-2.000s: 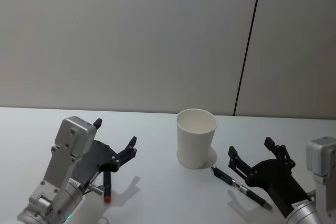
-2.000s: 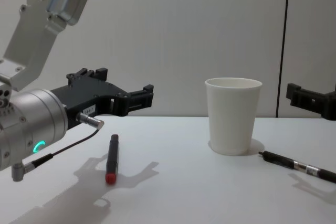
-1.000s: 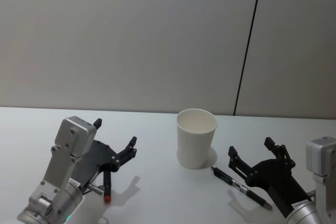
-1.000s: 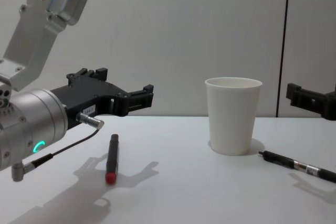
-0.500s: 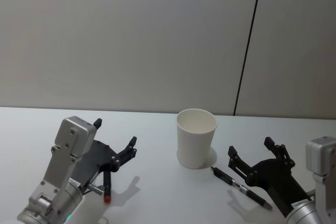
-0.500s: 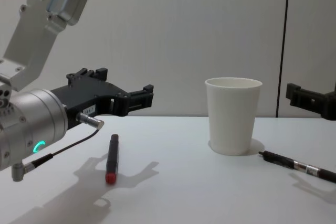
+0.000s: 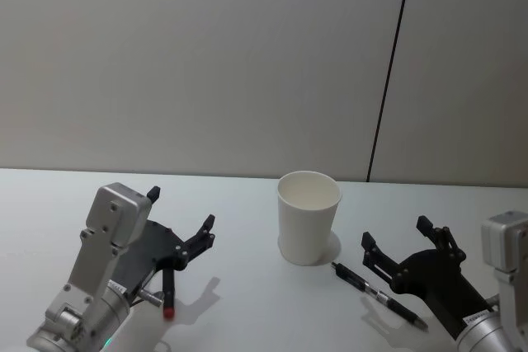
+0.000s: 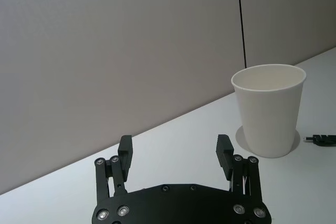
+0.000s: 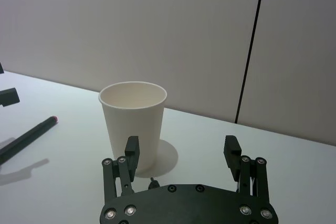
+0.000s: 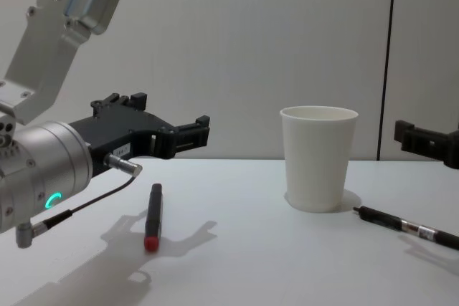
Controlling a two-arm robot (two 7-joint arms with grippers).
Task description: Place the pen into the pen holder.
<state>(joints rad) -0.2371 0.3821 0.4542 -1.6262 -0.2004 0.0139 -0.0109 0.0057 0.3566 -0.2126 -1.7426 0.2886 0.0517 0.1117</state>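
The pen holder (image 7: 308,216) is a white paper cup standing upright mid-table, also seen as the pen holder (image 10: 318,157). A black pen with a red end (image 7: 167,290) lies on the table to its left, below my left gripper (image 7: 181,208), which hovers open above it with nothing held. A second black pen (image 7: 379,294) lies right of the cup. My right gripper (image 7: 394,232) hangs open just above this pen's far half. Each wrist view shows the cup off to one side: right for the left gripper (image 8: 175,145), left for the right gripper (image 9: 181,142).
The white table (image 7: 247,319) ends at a grey wall with a dark vertical seam (image 7: 389,80). Bare tabletop lies in front of the cup, between the two pens.
My right gripper has shifted very slightly to the right and down. The left gripper, both pens and the cup have stayed where they were.
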